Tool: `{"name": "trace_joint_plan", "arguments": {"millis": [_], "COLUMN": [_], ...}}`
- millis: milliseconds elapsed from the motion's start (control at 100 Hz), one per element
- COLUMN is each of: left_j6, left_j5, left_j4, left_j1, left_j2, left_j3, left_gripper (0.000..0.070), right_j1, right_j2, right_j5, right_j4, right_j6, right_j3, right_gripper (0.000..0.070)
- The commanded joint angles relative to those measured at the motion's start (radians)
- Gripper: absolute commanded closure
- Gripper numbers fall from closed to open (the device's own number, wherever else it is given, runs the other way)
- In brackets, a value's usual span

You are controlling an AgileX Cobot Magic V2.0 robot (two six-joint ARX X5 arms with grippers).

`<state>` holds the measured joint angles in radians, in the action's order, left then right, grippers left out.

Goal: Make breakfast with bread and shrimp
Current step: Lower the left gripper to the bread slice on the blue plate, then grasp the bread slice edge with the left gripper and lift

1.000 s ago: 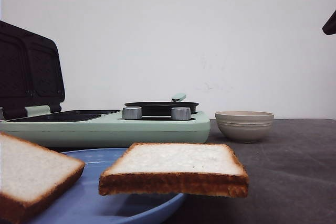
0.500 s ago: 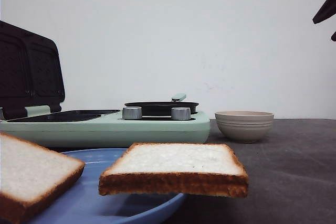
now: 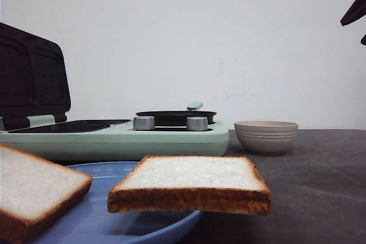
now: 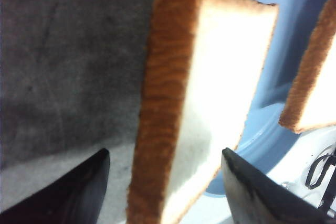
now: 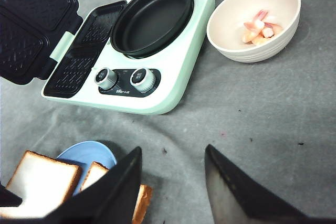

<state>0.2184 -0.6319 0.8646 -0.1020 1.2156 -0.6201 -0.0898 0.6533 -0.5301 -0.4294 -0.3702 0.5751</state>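
Two slices of white bread sit on a blue plate (image 3: pixel 114 215) at the near edge of the grey desk (image 3: pixel 309 198): one slice (image 3: pixel 191 184) lies flat across the plate's rim and overhangs it toward the right, the other slice (image 3: pixel 34 192) leans at the left and is cut by the frame edge. In the left wrist view the left pincer (image 4: pixel 165 184) is spread wide, its two dark fingers (image 4: pixel 73 192) standing on either side of a bread slice (image 4: pixel 205 103) without touching it; whether this is the overhanging slice I cannot tell. The right pincer (image 5: pixel 170 182) hangs high above the desk, also spread, holding nothing. Behind the plate stands a mint-green breakfast maker (image 3: pixel 120 135) with its waffle lid (image 3: pixel 31 78) raised, two silver knobs (image 3: pixel 144 123) and a black frying pan (image 5: pixel 152 17) on its burner. Just right of it sits a beige bowl (image 5: pixel 231 35) holding pink shrimp (image 5: pixel 258 29).
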Motion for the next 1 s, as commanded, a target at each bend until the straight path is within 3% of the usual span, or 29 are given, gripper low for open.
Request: {"name": "trace_joint_plan", "arguments": {"millis": [0, 610, 660, 820, 990], "left_j6": [-0.02, -0.043, -0.043, -0.046, -0.049], "left_j5": [-0.026, -0.06, -0.06, -0.061, -0.061], "left_j4": [-0.015, -0.055, -0.056, -0.057, -0.057], "left_j1": [-0.006, -0.012, -0.012, -0.012, -0.011], "left_j2": [0.019, 0.042, 0.044, 0.045, 0.045], "left_j3": [-0.016, -0.016, -0.016, -0.016, -0.016], "left_gripper": [0.0336, 0.036, 0.0416, 0.0697, 0.0699], "right_j1": [-0.002, -0.002, -0.002, -0.002, -0.002], "right_j2": [0.005, 0.005, 0.005, 0.005, 0.005], "right_j5": [-0.005, -0.004, -0.004, -0.004, -0.004], "right_j4": [0.01, 0.018, 0.018, 0.017, 0.018], "right_j6": [0.012, 0.012, 0.012, 0.011, 0.011], "right_j3": [0.018, 0.018, 0.018, 0.018, 0.018], "right_gripper": [0.0466, 0.0466, 0.0466, 0.0466, 0.0466]}}
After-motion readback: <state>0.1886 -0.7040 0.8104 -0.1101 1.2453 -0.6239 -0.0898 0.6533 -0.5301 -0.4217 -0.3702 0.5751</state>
